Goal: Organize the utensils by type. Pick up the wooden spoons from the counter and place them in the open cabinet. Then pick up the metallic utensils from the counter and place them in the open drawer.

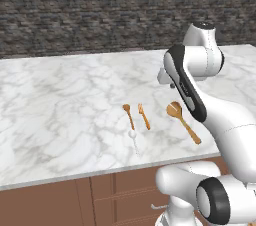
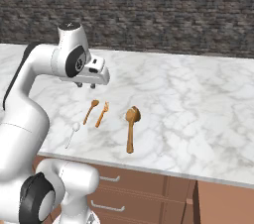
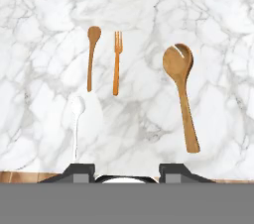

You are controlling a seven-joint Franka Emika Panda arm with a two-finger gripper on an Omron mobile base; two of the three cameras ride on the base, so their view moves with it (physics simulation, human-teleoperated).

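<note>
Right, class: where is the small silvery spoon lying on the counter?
The silvery spoon lies near the counter front edge, just in front of the small wooden spoon and left of the fork in the right base view.

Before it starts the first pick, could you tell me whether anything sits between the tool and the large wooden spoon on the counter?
Nothing visible does. The tool hangs above the counter, with bare marble below it. The large wooden spoon lies flat and apart from the fork, small wooden spoon and pale spoon, so a descent looks unobstructed.

Large wooden spoon (image 1: 182, 121), small spoon (image 1: 128, 114), fork (image 1: 144, 116) (all apart) lie on counter (image 1: 60, 110).
</note>
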